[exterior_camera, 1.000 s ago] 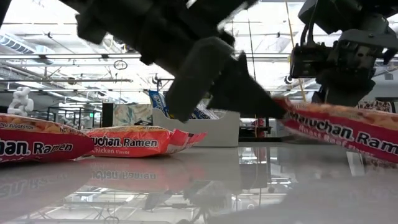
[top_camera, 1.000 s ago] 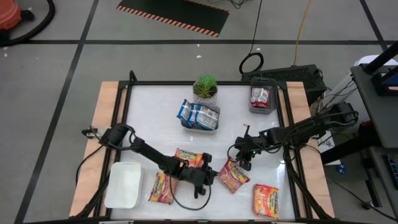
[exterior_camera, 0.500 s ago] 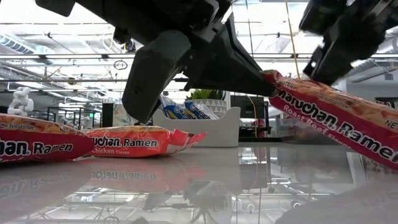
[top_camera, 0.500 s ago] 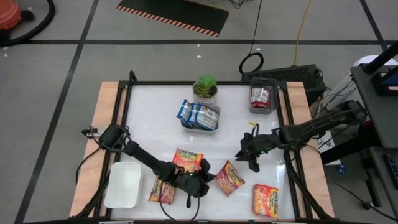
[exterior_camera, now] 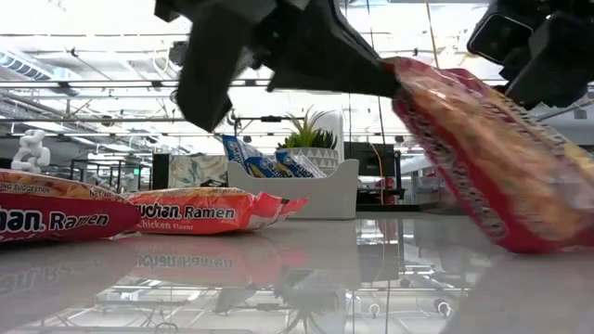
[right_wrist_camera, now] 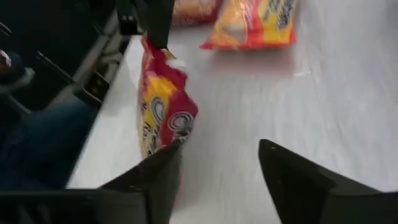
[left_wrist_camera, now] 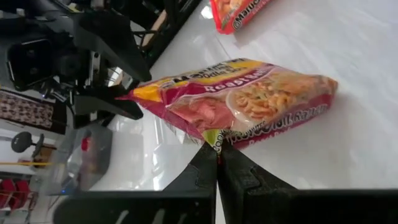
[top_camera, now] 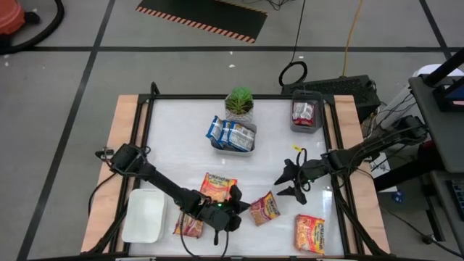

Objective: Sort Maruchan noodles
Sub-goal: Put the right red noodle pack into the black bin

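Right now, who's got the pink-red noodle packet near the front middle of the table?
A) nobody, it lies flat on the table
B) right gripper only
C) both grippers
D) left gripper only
D: the left gripper is pinched shut on the edge of the pink-red packet, which hangs tilted with its far end near the table, while the right gripper stands open and apart from it.
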### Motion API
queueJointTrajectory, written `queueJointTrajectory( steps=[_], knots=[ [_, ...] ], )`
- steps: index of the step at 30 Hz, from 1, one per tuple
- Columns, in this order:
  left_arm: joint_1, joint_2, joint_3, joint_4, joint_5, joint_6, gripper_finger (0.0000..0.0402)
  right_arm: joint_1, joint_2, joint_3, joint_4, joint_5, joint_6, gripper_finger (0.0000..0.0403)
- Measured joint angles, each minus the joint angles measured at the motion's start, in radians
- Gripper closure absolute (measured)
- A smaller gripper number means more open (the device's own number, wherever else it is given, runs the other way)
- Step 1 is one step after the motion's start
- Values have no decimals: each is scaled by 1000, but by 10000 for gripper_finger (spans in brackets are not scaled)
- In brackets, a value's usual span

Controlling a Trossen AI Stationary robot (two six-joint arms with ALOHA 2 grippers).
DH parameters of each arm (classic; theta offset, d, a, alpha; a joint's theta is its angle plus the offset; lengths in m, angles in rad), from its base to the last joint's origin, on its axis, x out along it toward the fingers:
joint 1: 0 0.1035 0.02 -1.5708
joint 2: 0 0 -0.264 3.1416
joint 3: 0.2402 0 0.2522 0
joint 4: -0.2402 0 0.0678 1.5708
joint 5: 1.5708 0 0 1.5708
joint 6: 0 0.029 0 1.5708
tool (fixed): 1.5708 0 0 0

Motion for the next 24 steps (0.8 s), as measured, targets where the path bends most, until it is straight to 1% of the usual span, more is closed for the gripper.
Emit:
queueJointTrajectory(
  steps=[5,10,12,15,24],
  knots=[
    [4,-4,0,2,-11,14,398,0,44,-20,167,-2,35,142],
    [18,-4,0,9,-15,20,398,10,144,-21,232,-40,45,115],
    [21,-4,0,8,-15,21,398,15,177,-22,242,-59,48,109],
    [21,-4,0,9,-15,32,399,21,214,-22,275,-59,48,106],
    [42,-4,0,11,-15,30,399,20,320,-22,434,-58,48,108]
  ],
)
